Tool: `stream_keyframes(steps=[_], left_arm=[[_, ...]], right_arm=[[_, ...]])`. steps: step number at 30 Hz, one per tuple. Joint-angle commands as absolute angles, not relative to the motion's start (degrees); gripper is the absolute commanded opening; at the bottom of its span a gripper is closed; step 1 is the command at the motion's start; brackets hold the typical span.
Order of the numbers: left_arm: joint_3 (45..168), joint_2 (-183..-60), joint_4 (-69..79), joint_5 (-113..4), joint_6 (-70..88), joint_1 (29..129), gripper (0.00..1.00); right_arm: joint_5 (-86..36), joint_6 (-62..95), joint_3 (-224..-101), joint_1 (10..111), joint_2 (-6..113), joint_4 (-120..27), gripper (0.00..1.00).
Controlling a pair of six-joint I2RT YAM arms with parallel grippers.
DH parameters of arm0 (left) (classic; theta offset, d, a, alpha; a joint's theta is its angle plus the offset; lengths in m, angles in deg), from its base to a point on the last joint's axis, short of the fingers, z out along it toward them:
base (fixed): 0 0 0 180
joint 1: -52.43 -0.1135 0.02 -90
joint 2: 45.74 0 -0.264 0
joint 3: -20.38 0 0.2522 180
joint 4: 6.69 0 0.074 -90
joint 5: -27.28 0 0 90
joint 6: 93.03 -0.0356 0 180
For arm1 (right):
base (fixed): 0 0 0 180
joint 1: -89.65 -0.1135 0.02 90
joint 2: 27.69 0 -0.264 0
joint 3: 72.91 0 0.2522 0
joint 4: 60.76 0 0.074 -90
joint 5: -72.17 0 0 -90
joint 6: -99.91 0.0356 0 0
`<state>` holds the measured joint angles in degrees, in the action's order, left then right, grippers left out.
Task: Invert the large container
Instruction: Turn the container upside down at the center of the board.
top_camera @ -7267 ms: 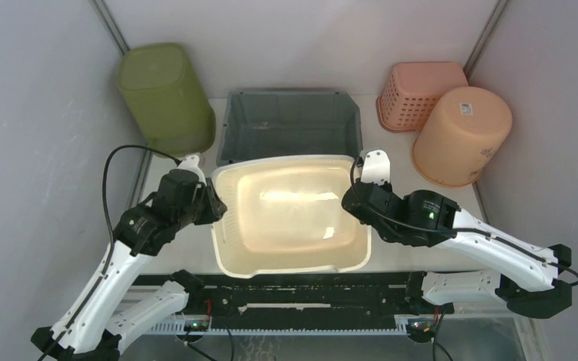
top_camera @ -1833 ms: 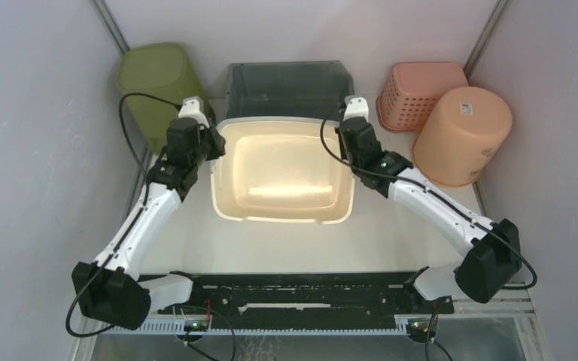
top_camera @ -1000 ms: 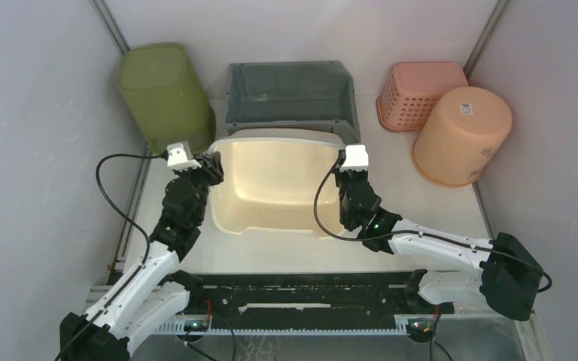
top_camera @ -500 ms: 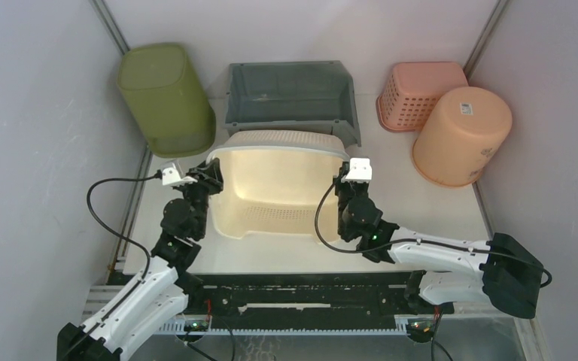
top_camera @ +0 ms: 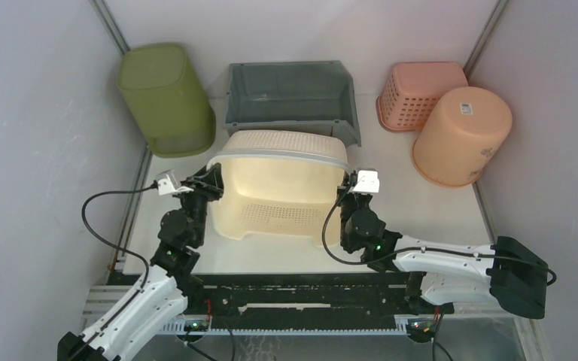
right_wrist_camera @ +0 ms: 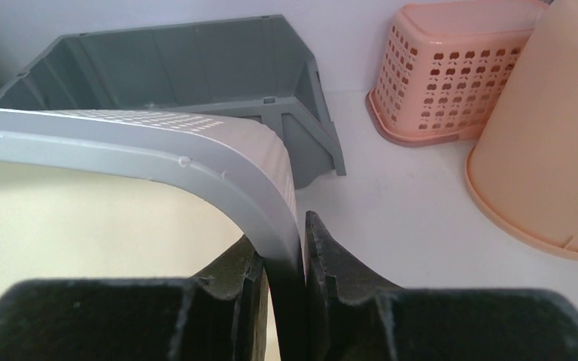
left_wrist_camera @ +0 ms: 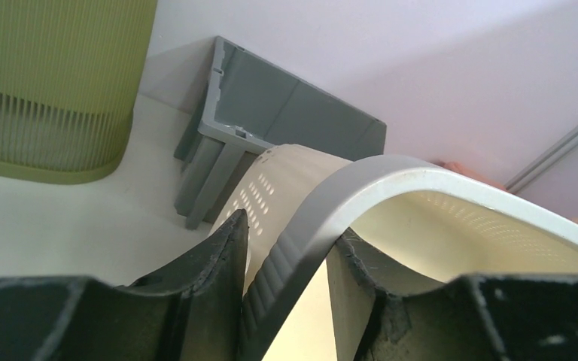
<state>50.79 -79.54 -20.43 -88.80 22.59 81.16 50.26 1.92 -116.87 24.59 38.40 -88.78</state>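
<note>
Resting on its side now — large container, earlier upright.

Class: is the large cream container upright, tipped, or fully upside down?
Tipped, not upside down. The cream container's opening faces the arms, its perforated inside showing; the left tool and right tool grip its rim at either side.
</note>
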Motion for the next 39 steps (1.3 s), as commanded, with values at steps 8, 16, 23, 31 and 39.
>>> stream_keyframes(steps=[8,16,23,31,39], left_arm=[[40.47,-76.62,3.23,-76.74,44.75,85.92,0.52],[39.28,-76.73,4.24,-77.48,46.04,85.95,0.65],[42.95,-82.63,3.08,-78.75,43.89,85.96,0.73],[47.62,-91.38,0.13,-78.64,42.73,85.62,0.77],[50.02,-97.21,-3.64,-76.62,41.70,82.61,0.77]], right_arm=[[42.41,27.75,-111.74,17.23,42.46,-70.71,0.30],[43.05,33.89,-111.67,16.62,44.29,-66.09,0.49],[33.59,34.64,-111.68,23.03,42.33,-65.41,0.50],[20.58,34.45,-114.00,33.98,42.58,-63.34,0.50],[12.72,33.97,-117.20,40.44,45.39,-62.91,0.51]])
